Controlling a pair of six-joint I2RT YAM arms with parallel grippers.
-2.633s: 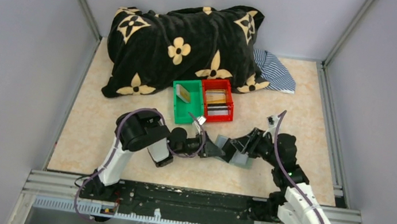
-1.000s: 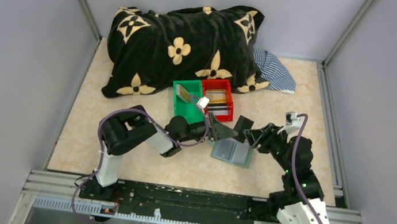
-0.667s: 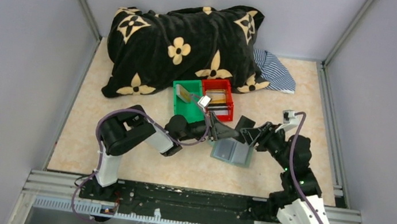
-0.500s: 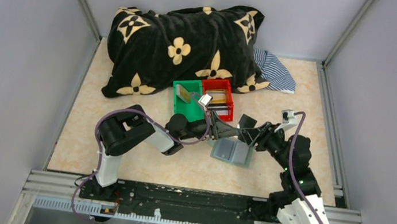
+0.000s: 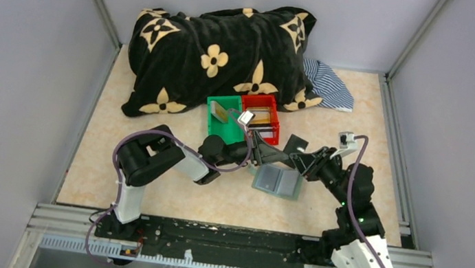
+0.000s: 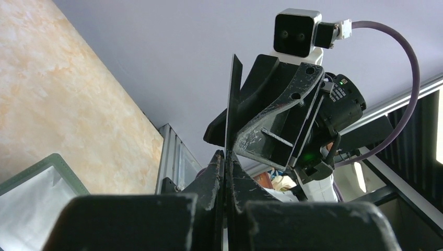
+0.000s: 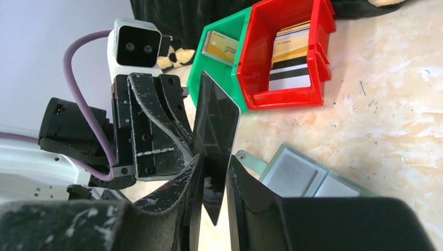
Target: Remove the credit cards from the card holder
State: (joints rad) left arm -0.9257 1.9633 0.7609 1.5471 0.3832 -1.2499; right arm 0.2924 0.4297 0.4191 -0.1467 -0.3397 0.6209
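Note:
The card holder [image 5: 277,181] lies open on the table, grey-green with blue-grey pockets, also in the right wrist view [image 7: 308,178]. Above its far edge my left gripper [image 5: 276,154] is shut on the lower edge of a black credit card [image 5: 296,144] that stands on edge. In the left wrist view the card [image 6: 231,104] rises thin from my shut left gripper [image 6: 225,154]. My right gripper [image 5: 298,159] faces the left one. Its jaws [image 7: 215,159] flank the same card [image 7: 214,125], still slightly apart. More credit cards [image 7: 290,57] lie in the red bin.
A green bin [image 5: 222,135] holding a tan card [image 7: 222,46] and a red bin [image 5: 276,125] stand side by side just behind the grippers. A black flowered pillow [image 5: 217,55] and a striped cloth [image 5: 328,83] lie at the back. Grey walls close in both sides.
My left gripper lifted the black card off the holder and held it up. The right gripper rose too and its jaws narrowed around the card.

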